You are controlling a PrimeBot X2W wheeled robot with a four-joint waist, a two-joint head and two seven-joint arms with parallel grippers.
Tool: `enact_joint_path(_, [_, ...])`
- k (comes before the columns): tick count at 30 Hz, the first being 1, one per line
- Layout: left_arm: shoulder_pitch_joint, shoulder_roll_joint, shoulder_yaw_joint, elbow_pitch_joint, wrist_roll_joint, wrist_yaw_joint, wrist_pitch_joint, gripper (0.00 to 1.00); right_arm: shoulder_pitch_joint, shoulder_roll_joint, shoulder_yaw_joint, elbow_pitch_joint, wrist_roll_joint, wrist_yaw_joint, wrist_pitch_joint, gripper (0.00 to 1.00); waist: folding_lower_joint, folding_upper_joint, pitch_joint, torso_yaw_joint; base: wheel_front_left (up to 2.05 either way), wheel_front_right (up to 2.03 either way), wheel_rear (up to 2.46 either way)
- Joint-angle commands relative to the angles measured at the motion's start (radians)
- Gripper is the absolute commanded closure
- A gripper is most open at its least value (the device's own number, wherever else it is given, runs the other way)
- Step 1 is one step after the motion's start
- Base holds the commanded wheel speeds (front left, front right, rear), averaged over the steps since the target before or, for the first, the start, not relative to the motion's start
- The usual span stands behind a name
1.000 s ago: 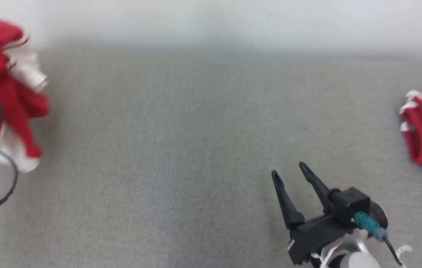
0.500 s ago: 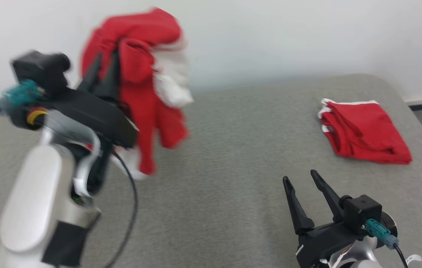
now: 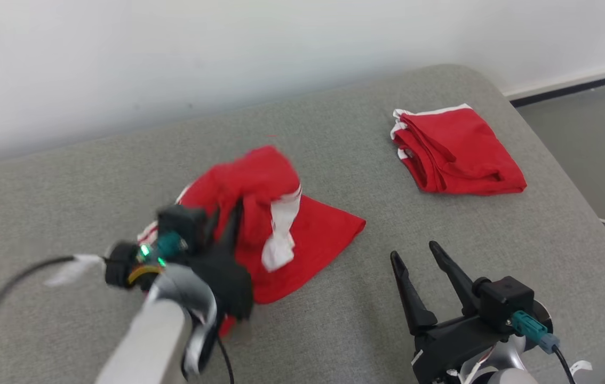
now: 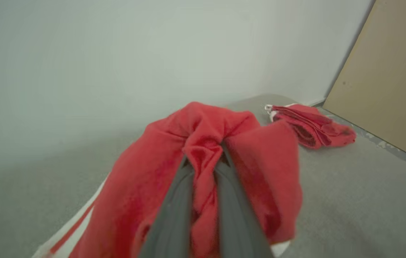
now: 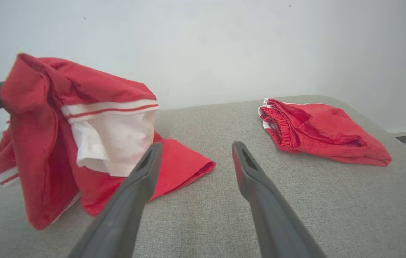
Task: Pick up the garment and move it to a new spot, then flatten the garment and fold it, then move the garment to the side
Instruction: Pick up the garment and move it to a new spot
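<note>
The garment (image 3: pixel 308 229) is red with white trim and crumpled, near the middle of the grey padded table (image 3: pixel 68 176). Its lower part rests on the table while a bunch of it is lifted. My left gripper (image 3: pixel 225 216) is shut on that bunch; the left wrist view has the garment (image 4: pixel 260 161) pinched between the two fingers (image 4: pixel 174 204) of the left gripper (image 4: pixel 203 157). My right gripper (image 3: pixel 414 252) stands open and empty to the garment's right, above the table. In the right wrist view the right gripper (image 5: pixel 196 145) points past the hanging garment (image 5: pixel 42 118).
A second red garment (image 3: pixel 457 152), folded, lies at the table's far right; it is also in the wrist views (image 4: pixel 310 123) (image 5: pixel 317 129). The table's rounded right edge (image 3: pixel 574 176) drops to the floor. A white wall stands behind, with a tan board (image 4: pixel 392 71) on the right.
The head camera has swung, so the whole picture shifted. My left gripper has come down from high at the left with the garment, whose lower part now lies on the table. The right gripper stays open.
</note>
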Motion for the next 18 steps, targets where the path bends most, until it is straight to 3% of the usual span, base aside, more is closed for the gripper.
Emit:
enact_joint_path(1, [0.03,-0.02,-0.021,0.031,0.007,-0.015,-0.021,0.58,0.003,0.0,0.001,0.008,0.009,-0.002,-0.007,0.0,-0.0001,0.0,0.013,-0.013,0.0,0.0,0.0])
enact_joint_path(2, [0.03,-0.02,-0.021,0.031,0.007,-0.015,-0.021,0.58,0.003,0.0,0.001,0.008,0.009,-0.002,-0.007,0.0,-0.0001,0.0,0.013,-0.013,0.0,0.0,0.0])
enact_joint_path(3, [0.042,-0.032,-0.036,0.06,0.004,-0.023,-0.034,0.0,0.004,0.0,-0.001,0.011,0.007,-0.002,-0.008,0.0,-0.0001,0.0,0.011,-0.009,0.0,0.0,0.0])
enact_joint_path(10, [0.108,-0.067,-0.061,0.168,0.002,-0.05,-0.21,0.0,0.005,0.0,-0.002,0.017,-0.01,-0.002,-0.002,0.0,-0.0001,0.0,-0.01,0.037,0.0,0.0,0.0])
enact_joint_path(15, [0.171,-0.046,-0.039,0.132,-0.02,-0.067,-0.294,0.0,0.026,0.0,-0.03,0.019,-0.019,-0.002,0.007,0.0,-0.0001,0.0,-0.038,0.09,0.0,0.0,0.0])
enact_joint_path(18, [0.222,-0.018,0.006,0.064,-0.034,-0.05,-0.317,0.0,0.031,0.0,-0.05,0.024,-0.017,-0.002,0.008,0.0,-0.0001,0.0,-0.055,0.115,0.0,0.0,0.0])
